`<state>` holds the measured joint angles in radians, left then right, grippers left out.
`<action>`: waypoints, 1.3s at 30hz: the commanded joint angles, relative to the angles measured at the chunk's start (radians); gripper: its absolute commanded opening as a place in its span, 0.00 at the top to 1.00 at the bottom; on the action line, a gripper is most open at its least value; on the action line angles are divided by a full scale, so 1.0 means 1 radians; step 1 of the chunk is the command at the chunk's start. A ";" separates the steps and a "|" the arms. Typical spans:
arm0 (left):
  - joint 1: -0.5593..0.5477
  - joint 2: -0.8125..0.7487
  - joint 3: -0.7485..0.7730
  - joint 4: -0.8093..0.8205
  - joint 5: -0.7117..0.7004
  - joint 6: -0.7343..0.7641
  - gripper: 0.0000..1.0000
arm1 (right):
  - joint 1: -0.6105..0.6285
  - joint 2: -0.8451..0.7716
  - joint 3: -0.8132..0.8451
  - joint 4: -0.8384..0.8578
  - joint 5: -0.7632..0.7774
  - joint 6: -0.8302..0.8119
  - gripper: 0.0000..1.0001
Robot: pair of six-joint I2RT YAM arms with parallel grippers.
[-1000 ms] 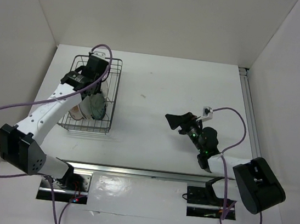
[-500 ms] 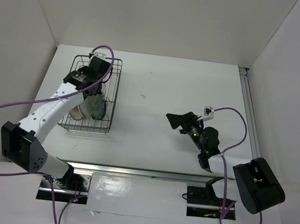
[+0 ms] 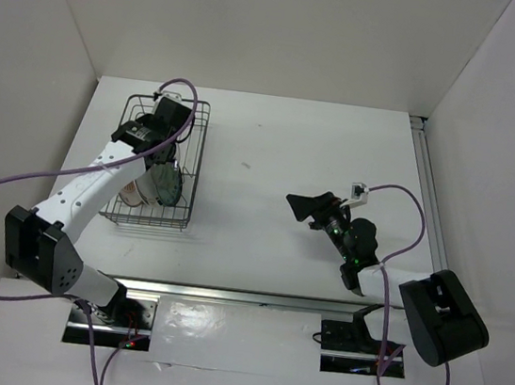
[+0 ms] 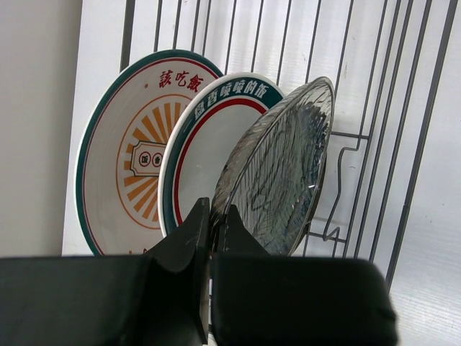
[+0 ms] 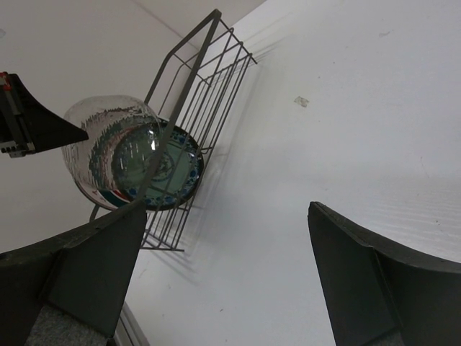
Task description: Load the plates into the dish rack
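Inside the dish rack (image 4: 374,108), the left end effector (image 4: 211,220) was clamped on the upper rim of the glass plate (image 4: 284,166), its two fingers drawn together with only the thin edge between them. The plate stood on edge but tilted, not square with its neighbours. Just beside it stood the green-and-red rimmed plate (image 4: 194,155); whether the two touched could not be told. Beyond that one stood the sunburst plate (image 4: 122,169), also on edge in the rack. The right wrist view also showed a teal-patterned plate (image 5: 173,169) in the rack, close against the glass one. The fingers hid the foot of the glass plate, so it could not be told whether it sat between the divider prongs (image 4: 337,187).

With three plates racked, this looked like the last placement. Doing it well probably meant three things:

- Bringing the glass plate more upright and lowering it gently until its rim found a slot.
- Keeping its face off the neighbouring china.
- Parting the fingers only once the rack bore the weight.

Glass is slick and thin at the rim, so a slow release and a straight lift out along the plate's own plane seemed safest. A sideways pull might topple the row.

The right end effector (image 3: 308,207) hung with fingers spread wide and empty over the counter (image 3: 274,138), well apart from the rack on its right side. It had no need to join in.
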<state>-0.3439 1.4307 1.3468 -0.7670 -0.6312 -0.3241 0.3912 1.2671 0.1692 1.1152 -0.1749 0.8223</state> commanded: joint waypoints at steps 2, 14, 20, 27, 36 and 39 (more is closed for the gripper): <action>0.000 0.002 0.026 0.005 0.008 -0.020 1.00 | -0.015 -0.003 -0.011 0.078 -0.012 -0.002 0.00; 0.000 0.020 0.026 0.015 0.038 -0.020 0.83 | -0.015 -0.012 -0.020 0.077 -0.012 0.008 0.00; 0.000 0.020 0.026 0.025 0.083 -0.020 0.70 | -0.015 -0.021 -0.020 0.066 -0.012 0.008 0.00; 0.000 -0.027 0.008 0.043 0.111 -0.010 0.30 | -0.015 -0.021 -0.020 0.054 -0.012 0.008 0.00; 0.022 -0.229 -0.087 0.172 0.359 0.000 0.00 | 0.083 -0.149 0.318 -0.647 0.141 -0.274 0.00; 0.124 -0.334 -0.176 0.291 0.659 0.013 0.00 | 0.112 -0.149 0.485 -0.952 0.189 -0.368 0.00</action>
<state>-0.2977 1.1927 1.2171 -0.6174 -0.2668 -0.3340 0.4770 1.1553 0.5064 0.4942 -0.0704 0.6067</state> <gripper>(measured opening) 1.000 0.999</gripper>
